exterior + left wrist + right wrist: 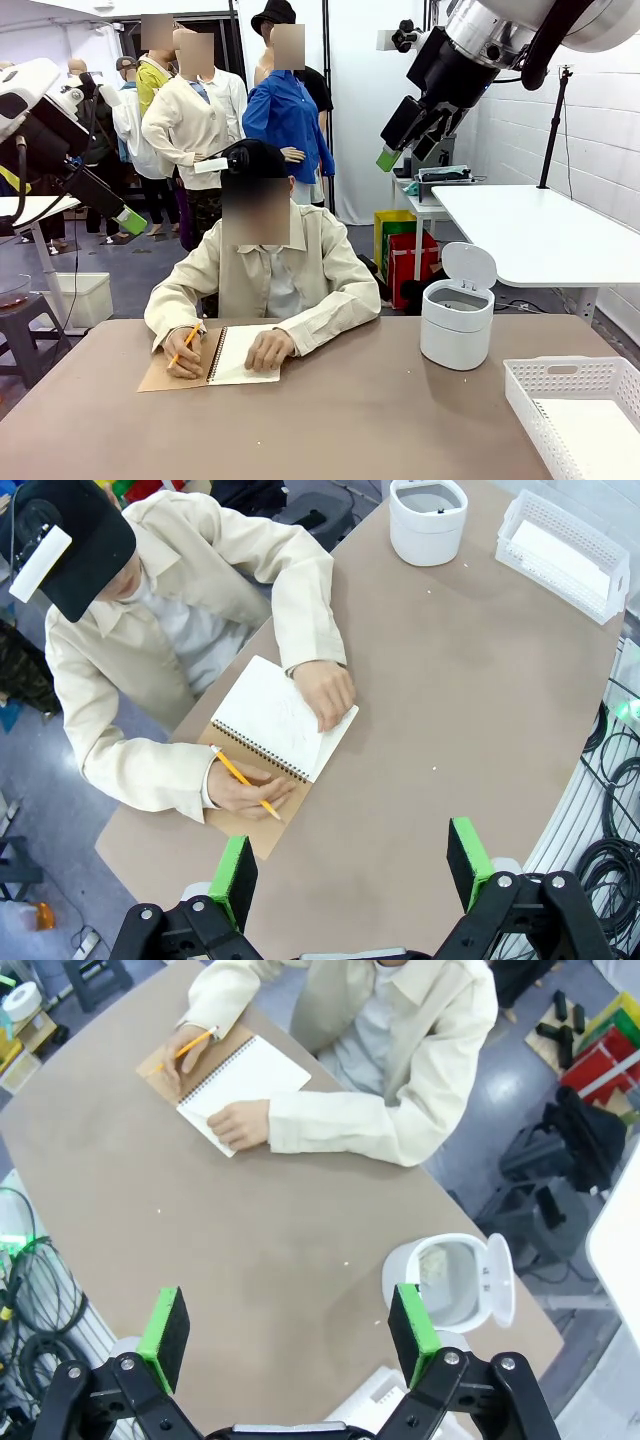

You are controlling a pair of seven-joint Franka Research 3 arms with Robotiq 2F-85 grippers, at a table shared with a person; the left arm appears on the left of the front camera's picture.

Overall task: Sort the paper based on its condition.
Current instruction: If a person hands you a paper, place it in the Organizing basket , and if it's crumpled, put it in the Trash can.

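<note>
Right pincer (pixel 288 1305) gapes above bin (pixel 398 1260), person's hand (pixel 238 1123) on notebook (pixel 245 1075)

Brown table (pixel 350 425): notebook (pixel 245 355), bin (pixel 455 338), basket (pixel 560 368)

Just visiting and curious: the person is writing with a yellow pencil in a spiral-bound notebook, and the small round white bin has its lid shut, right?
Not quite: the small round white bin has its lid flipped open, as the front view shows. The person does write with a yellow pencil in the spiral-bound notebook.
</note>
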